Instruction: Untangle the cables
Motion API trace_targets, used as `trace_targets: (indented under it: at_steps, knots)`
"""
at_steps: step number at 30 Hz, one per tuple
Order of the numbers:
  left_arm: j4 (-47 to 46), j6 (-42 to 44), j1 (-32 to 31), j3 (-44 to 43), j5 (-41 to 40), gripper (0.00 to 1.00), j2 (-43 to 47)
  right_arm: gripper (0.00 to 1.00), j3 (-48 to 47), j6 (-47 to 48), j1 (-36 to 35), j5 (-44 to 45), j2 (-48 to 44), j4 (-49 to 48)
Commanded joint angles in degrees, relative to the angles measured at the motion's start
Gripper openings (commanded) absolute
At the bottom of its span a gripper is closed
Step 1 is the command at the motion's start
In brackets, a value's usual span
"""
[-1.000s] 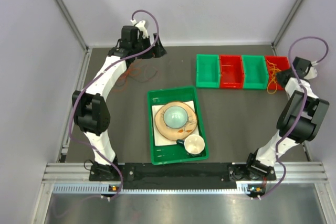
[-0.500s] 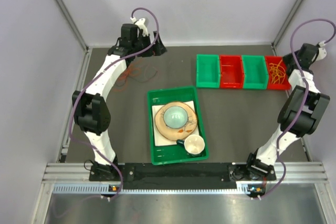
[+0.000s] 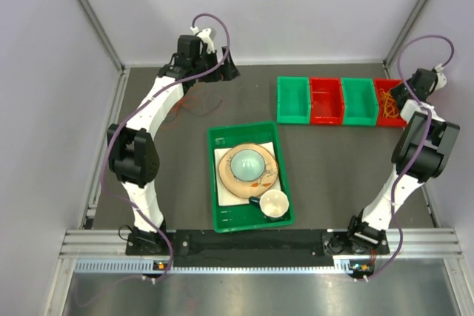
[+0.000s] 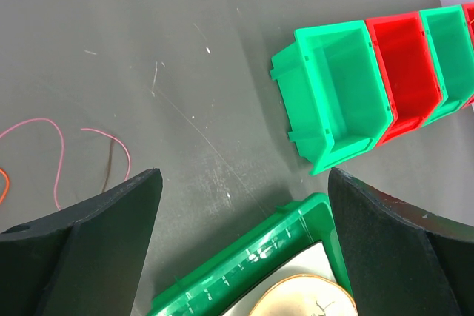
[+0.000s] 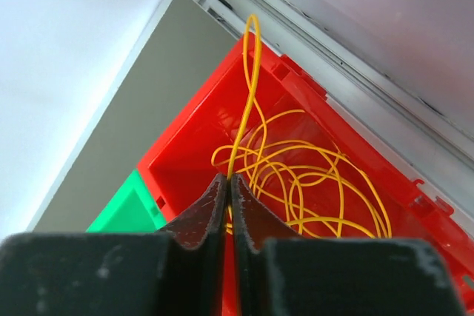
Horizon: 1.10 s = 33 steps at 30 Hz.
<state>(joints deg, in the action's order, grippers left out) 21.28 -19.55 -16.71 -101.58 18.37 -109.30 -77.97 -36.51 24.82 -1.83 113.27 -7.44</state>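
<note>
Now that the yellow cable (image 5: 250,79) is lying gathered inside the red bin (image 5: 185,149), the right claw (image 5: 226,183) is still pinching one strand, the left claw (image 4: 244,183) gaping empty.

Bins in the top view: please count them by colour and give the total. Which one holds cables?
Green bins: 2
Red bins: 2, the far-right one holding the yellow cables
Total: 4 bins
</note>
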Motion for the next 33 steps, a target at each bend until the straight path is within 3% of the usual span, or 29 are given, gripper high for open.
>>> trace_targets:
  at_steps: [1, 3, 6, 17, 22, 33]
  knots:
    - [-0.6, 0.0, -0.5, -2.6, -0.2, 0.99, 0.0, 0.14, 1.3, 1.4, -1.0, -0.2, -2.4, -3.4]
    - [-0.6, 0.0, -0.5, -2.6, 0.0, 0.99, 0.0, 0.3, 2.0, 1.3, -1.2, -0.4, -3.4, -3.6]
    - [-0.7, 0.3, -0.5, -2.5, 0.1, 0.99, 0.0, 0.39, 3.1, 1.2, -1.4, -0.6, -5.7, -3.5]
    - [-1.1, 0.5, -0.5, -1.1, 0.1, 0.99, 1.5, 0.4, 1.3, 0.6, -2.5, -2.1, -14.8, 0.4]
    - [-1.4, 0.7, -0.5, -0.4, 0.0, 0.99, 2.2, 0.48, -1.7, 1.5, -3.1, -1.4, -15.5, 3.4]
    - [-2.1, 1.4, -0.5, 2.2, -2.9, 0.99, 4.2, 0.5, -0.5, 5.6, -6.5, -2.3, -20.9, 9.5]
